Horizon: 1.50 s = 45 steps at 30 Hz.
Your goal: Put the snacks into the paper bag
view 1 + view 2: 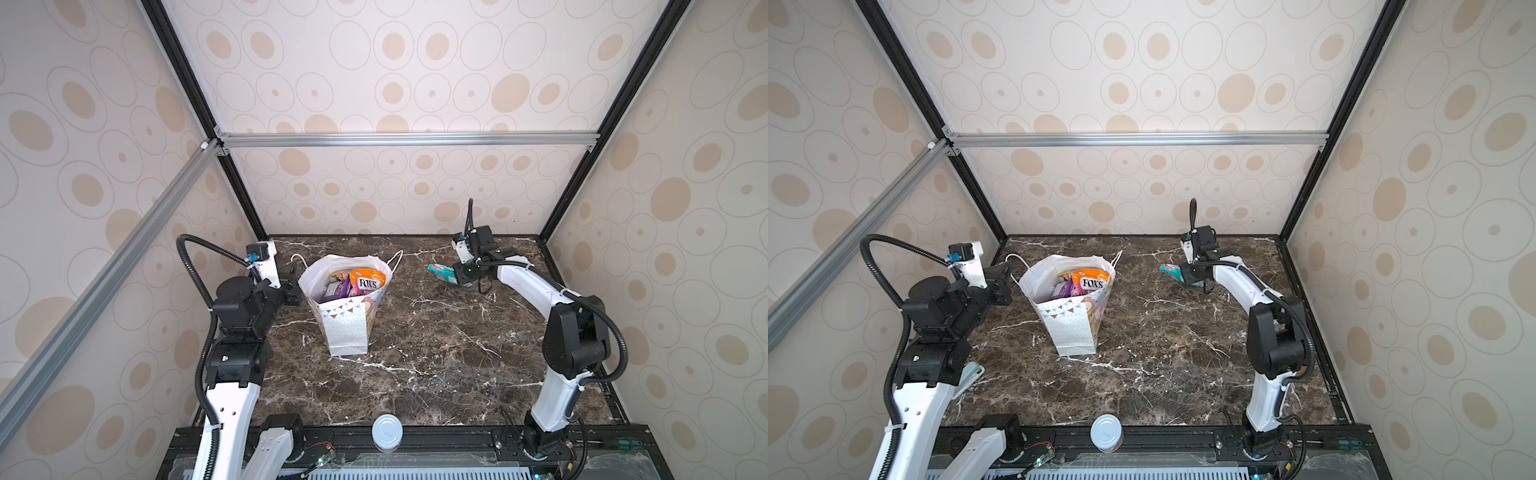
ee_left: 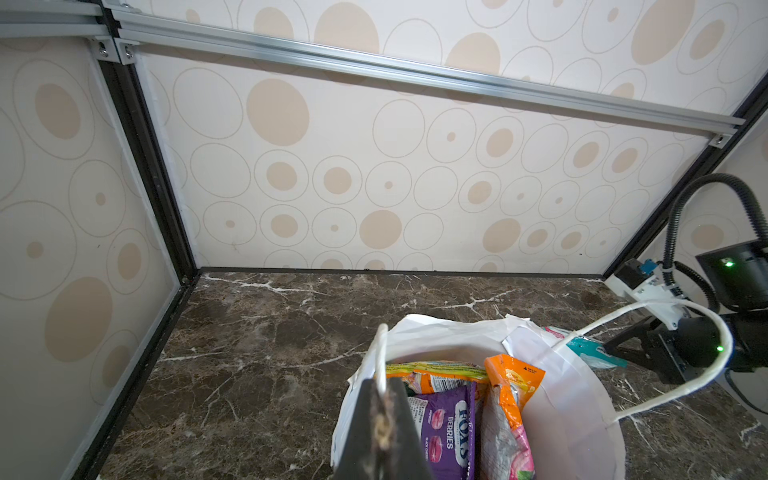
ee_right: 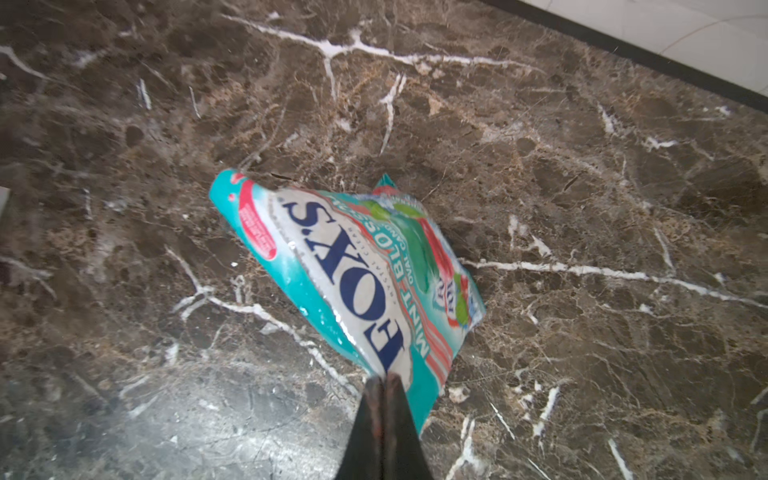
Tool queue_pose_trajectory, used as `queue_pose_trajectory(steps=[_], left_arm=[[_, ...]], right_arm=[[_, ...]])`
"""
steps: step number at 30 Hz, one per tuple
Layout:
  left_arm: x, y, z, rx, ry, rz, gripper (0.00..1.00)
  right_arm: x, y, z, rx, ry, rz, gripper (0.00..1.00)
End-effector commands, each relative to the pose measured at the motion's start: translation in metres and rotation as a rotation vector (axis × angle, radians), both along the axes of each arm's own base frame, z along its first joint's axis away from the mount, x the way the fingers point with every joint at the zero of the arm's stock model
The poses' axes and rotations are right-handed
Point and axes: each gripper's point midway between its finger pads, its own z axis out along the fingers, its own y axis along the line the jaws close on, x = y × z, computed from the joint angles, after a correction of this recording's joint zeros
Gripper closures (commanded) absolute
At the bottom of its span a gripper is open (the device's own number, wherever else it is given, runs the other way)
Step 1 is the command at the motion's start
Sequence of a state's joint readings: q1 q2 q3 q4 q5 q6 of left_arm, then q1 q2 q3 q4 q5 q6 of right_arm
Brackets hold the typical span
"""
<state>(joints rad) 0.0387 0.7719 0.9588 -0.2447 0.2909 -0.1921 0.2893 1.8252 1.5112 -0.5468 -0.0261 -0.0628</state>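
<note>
Gripping right arm: elbow bent, forearm reaching toward the back; right gripper [image 3: 384,380] is right of the paper bag [image 1: 347,332], well apart from it.
Right jaws: closed on one edge of the teal packet [image 3: 353,266], which juts toward the bag.
Left arm: folded; left gripper [image 2: 382,390] at the bag's left rim.
Left jaws: pinched shut on a cord handle beside the bag's rim.
Count: two arms; one bag; two cord handles; one teal packet outside; three packets [image 2: 449,424] visible inside the bag.
</note>
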Motion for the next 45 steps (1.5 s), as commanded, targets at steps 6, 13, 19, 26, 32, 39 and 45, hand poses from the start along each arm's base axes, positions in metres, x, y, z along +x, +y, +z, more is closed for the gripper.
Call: queue_pose_trajectory(steps=[6, 13, 19, 26, 32, 39, 45], left_arm=[[-0.009, 0.0, 0.036, 0.02, -0.129, -0.007, 1.0], [-0.01, 0.0, 0.037, 0.02, -0.131, -0.008, 1.0], [-0.01, -0.001, 0.037, 0.019, -0.134, -0.009, 1.0], [-0.009, -0.001, 0.036, 0.019, -0.131, -0.009, 1.0], [-0.008, 0.0, 0.034, 0.018, -0.124, -0.006, 1.0], [-0.008, 0.0, 0.034, 0.019, -0.124, -0.007, 1.0], [-0.008, 0.0, 0.035, 0.018, -0.125, -0.008, 1.0]], right_arm=[[-0.011, 0.01, 0.047, 0.134, -0.065, -0.008, 1.0], [-0.034, 0.011, 0.045, 0.099, -0.014, 0.01, 0.75], [-0.062, 0.014, 0.006, -0.1, 0.029, 0.009, 0.58], [-0.089, 0.016, -0.039, -0.1, 0.138, -0.102, 0.47], [-0.098, 0.027, -0.056, -0.217, 0.144, -0.115, 0.38], [-0.095, 0.035, -0.077, -0.326, 0.143, -0.115, 0.31], [-0.084, 0.035, -0.091, -0.383, 0.138, -0.128, 0.31]])
